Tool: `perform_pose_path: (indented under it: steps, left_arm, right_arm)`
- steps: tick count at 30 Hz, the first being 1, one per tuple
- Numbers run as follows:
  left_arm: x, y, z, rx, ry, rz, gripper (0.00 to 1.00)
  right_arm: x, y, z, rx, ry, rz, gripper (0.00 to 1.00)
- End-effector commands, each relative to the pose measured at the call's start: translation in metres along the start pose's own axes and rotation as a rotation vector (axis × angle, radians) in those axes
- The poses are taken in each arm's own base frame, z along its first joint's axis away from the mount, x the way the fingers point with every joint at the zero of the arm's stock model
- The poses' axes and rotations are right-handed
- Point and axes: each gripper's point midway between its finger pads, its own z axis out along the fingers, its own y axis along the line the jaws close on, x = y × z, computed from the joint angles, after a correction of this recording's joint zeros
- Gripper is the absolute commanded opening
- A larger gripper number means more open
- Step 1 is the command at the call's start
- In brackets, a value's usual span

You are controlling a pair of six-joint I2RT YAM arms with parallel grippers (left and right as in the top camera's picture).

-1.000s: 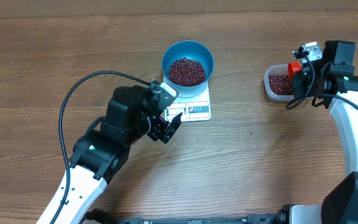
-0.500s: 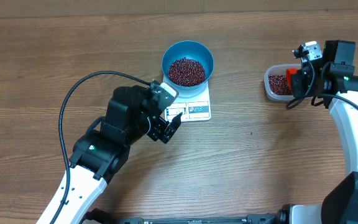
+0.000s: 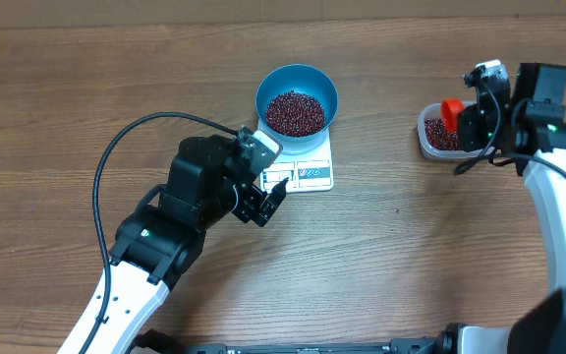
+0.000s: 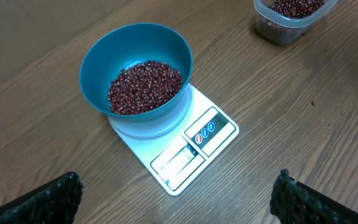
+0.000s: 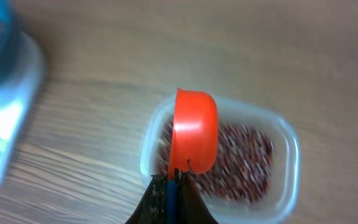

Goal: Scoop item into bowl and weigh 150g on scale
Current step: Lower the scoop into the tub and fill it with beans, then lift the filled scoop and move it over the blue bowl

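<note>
r gripper: jaws together, clamped on thin blue handle of the red scoop; sits far right of table, over the tub
scoop: cup sticks out ahead of the fingers, above the tub's left part; wrist view blurred, can't tell if it touches the contents or carries any
tub: clear plastic, rounded corners, on the wood at far right; holds a layer of dark red-brown beans
l gripper: jaws wide apart, nothing btwn them; hangs just off the scale's front-left corner, not touching it
scale: white, flat, on table center-top; display + label panel on the edge facing l gripper, readout too small to read
bowl: bright blue, upright, sits on the scale's back part, covers most of the platform
beans in bowl: loose heap over the bottom, well below the rim
table: wood grain; bowl/scale and tub well apart, l to r
</note>
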Motion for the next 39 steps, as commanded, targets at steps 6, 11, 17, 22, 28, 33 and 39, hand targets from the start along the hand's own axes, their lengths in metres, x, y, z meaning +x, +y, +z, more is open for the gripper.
perform_pose_path:
  steps: [6, 11, 17, 22, 28, 33, 39]
  left_arm:
    - [0.0, 0.003, -0.001, -0.011, -0.001, -0.017, 0.99]
    - [0.0, 0.003, -0.001, -0.011, -0.001, -0.017, 1.0]
    - [0.0, 0.003, -0.001, -0.011, -0.001, -0.017, 1.0]
    - [0.0, 0.003, -0.001, -0.011, -0.001, -0.017, 1.0]
    - [0.0, 0.003, -0.001, -0.011, -0.001, -0.017, 1.0]
    - [0.0, 0.003, -0.001, -0.011, -0.001, -0.017, 1.0]
    - [0.0, 0.003, -0.001, -0.011, -0.001, -0.017, 1.0]
  right_arm:
    - [-0.062, 0.066, -0.047, -0.238, -0.278, -0.123, 0.04]
    - [-0.077, 0.107, -0.038, -0.309, -0.315, -0.211, 0.03]
    - [-0.089, 0.146, -0.012, -0.283, -0.311, -0.271, 0.04]
    - [-0.091, 0.177, 0.005, -0.33, -0.311, -0.301, 0.03]
    - [-0.088, 0.2, 0.026, -0.37, -0.301, -0.328, 0.04]
    - [-0.079, 0.211, 0.046, -0.393, -0.263, -0.337, 0.04]
    - [-0.074, 0.217, 0.062, -0.404, -0.248, -0.346, 0.04]
